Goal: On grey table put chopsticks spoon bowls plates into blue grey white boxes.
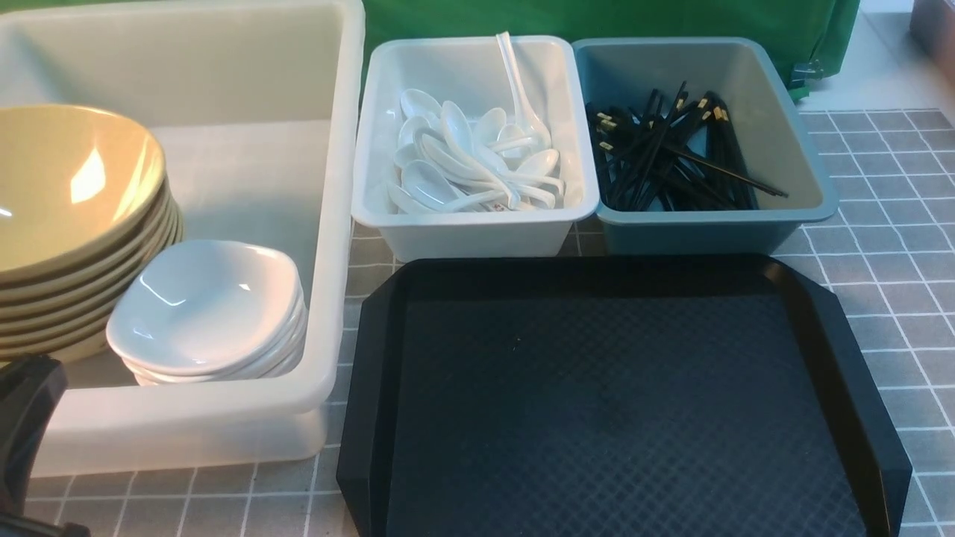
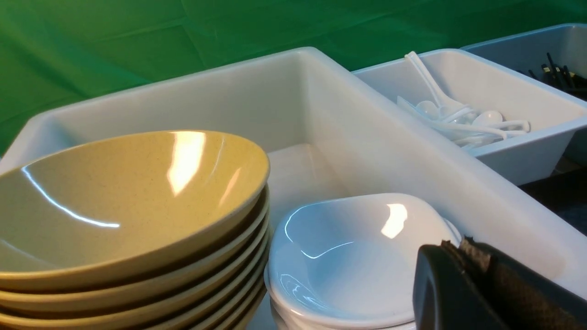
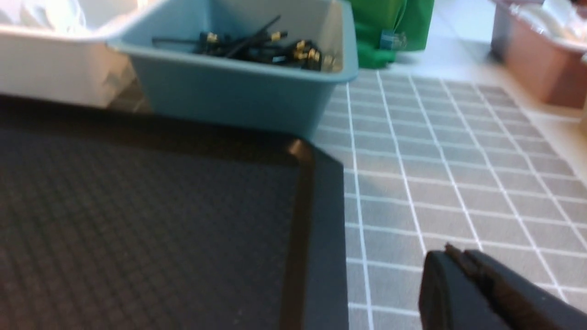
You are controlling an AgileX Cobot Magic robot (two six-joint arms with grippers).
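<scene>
A stack of tan bowls point(image 1: 67, 194) point(image 2: 124, 206) sits in the large off-white box point(image 1: 328, 224) point(image 2: 321, 91), with a stack of white plates point(image 1: 209, 306) point(image 2: 353, 256) beside it. White spoons point(image 1: 470, 160) point(image 2: 467, 123) fill the small white box point(image 1: 477, 231). Black chopsticks point(image 1: 671, 153) point(image 3: 257, 46) lie in the blue-grey box point(image 1: 791, 134) point(image 3: 238, 91). My left gripper point(image 2: 458, 245) is shut and empty, just in front of the plates. My right gripper point(image 3: 456, 252) is nearly shut above the grey table point(image 3: 458, 183), out of the front view.
A black textured tray point(image 1: 619, 403) point(image 3: 137, 220) lies in front of the two small boxes. A brownish container point(image 3: 536, 59) stands off the table's far right. Green cloth point(image 2: 137, 36) hangs behind the boxes.
</scene>
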